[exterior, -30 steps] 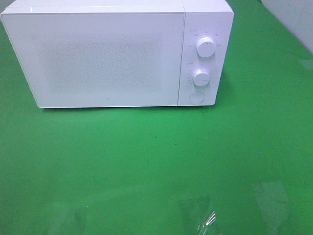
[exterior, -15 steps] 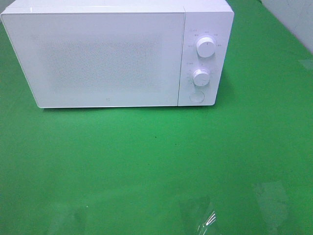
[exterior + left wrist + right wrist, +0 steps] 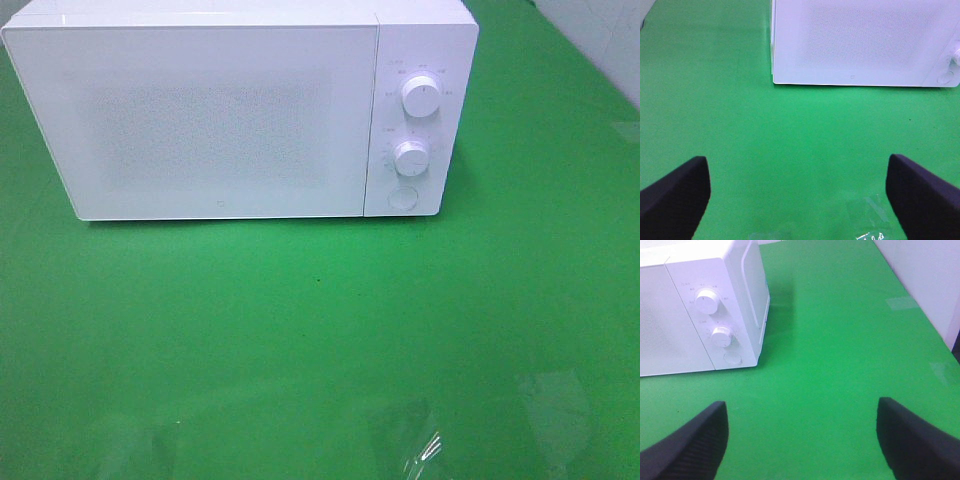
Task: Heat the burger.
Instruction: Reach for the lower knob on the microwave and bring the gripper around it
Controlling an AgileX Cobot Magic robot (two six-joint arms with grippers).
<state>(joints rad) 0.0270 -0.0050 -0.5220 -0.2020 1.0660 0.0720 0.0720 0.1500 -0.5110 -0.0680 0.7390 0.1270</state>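
A white microwave (image 3: pixel 220 115) with its door shut stands at the back of a green desk (image 3: pixel 320 340), with two round knobs (image 3: pixel 420 97) and a round button (image 3: pixel 402 197) stacked on the panel to the right of the door. The left gripper (image 3: pixel 797 195) and the right gripper (image 3: pixel 802 440) each hover over the desk in front of it, jaws spread wide with nothing between them. The burger shows in no view, so its place cannot be told.

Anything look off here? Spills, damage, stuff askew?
Nothing is spilled or damaged. The microwave stands upright on the green table with its door shut. Minor oddities: a crinkled scrap of clear film and flat clear tape patches lie near the table's front edge. No burger shows in any view.
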